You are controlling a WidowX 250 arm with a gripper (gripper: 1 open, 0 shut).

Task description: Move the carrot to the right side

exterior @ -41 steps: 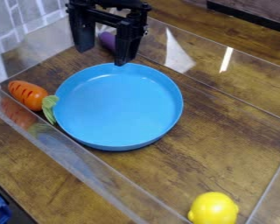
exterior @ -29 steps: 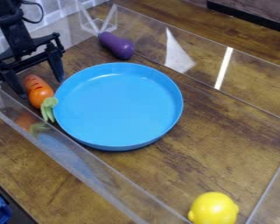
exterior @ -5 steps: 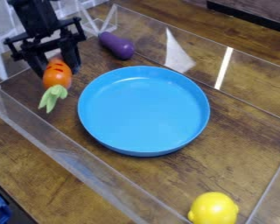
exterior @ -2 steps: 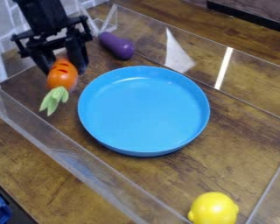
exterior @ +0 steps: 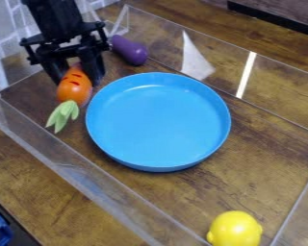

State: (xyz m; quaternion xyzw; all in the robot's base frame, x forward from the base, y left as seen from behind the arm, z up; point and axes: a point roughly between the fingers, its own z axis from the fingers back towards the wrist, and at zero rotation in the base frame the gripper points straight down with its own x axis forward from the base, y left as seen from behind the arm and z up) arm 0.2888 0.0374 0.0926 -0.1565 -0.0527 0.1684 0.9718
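jaws [exterior: 74, 75] are clamped on the carrot [exterior: 73, 88] at the upper left of the frame, just beside the blue plate [exterior: 164, 120], so a low carry right could snag the plate rim and pop it loose
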